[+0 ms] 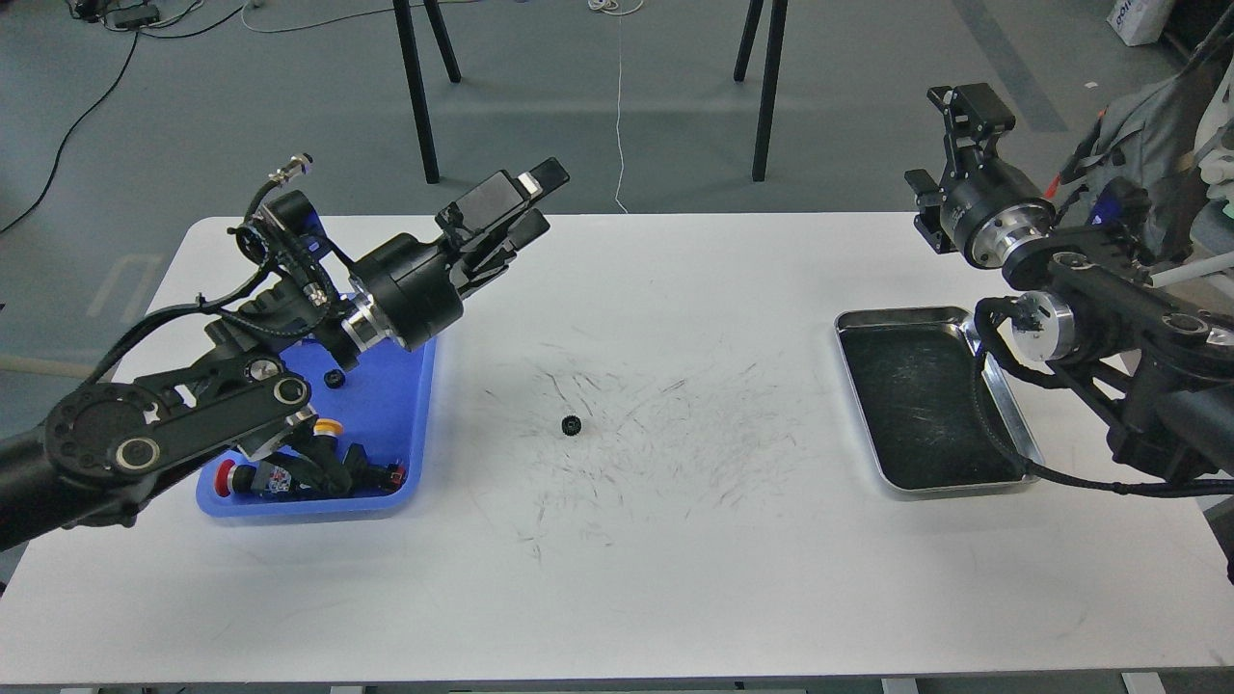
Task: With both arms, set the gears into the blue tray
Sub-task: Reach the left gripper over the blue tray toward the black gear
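Note:
One small black gear [571, 424] lies on the scuffed white table, right of the blue tray [397, 410]. A second gear [335, 379] rests inside the tray near its far end. My left gripper [533, 201] is raised above the tray's far right corner, pointing up and to the right. Its fingers stand apart with nothing between them, so it is open. My right gripper [969, 101] is held high beyond the table's far right edge. It is dark and seen from behind, so its fingers cannot be told apart.
Coloured push-button switches [289, 472] crowd the near end of the blue tray, partly under my left arm. A shiny steel tray [901, 315] with a dark inside sits at the right, below my right arm. Chair legs stand beyond the table's far edge.

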Robot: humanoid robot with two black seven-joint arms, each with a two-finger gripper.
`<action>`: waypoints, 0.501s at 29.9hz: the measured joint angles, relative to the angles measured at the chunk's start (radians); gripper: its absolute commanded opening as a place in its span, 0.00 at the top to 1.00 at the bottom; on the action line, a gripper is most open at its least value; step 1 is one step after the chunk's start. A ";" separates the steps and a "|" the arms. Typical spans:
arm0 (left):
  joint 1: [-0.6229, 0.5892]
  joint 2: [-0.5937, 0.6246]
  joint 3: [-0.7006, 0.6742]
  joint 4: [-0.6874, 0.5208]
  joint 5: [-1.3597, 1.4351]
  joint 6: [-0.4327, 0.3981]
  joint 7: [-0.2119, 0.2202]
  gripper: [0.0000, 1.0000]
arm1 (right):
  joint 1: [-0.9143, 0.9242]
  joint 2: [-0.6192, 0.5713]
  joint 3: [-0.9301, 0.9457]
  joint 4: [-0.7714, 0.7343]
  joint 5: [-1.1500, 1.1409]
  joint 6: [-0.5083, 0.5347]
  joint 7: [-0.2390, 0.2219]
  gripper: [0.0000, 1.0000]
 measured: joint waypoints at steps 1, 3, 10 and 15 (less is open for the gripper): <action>-0.016 0.026 0.038 -0.011 0.008 -0.001 0.000 0.00 | -0.006 0.001 0.005 0.001 0.000 0.000 0.001 0.04; -0.067 0.060 0.137 -0.029 0.049 -0.001 0.000 0.00 | -0.022 0.001 0.020 0.006 0.000 0.000 0.001 0.04; -0.245 0.127 0.353 -0.065 0.284 -0.003 0.000 0.00 | -0.070 0.000 0.065 0.043 -0.003 0.003 0.001 0.04; -0.383 0.128 0.493 -0.087 0.375 -0.002 0.000 0.00 | -0.094 0.000 0.085 0.049 -0.004 0.003 0.001 0.03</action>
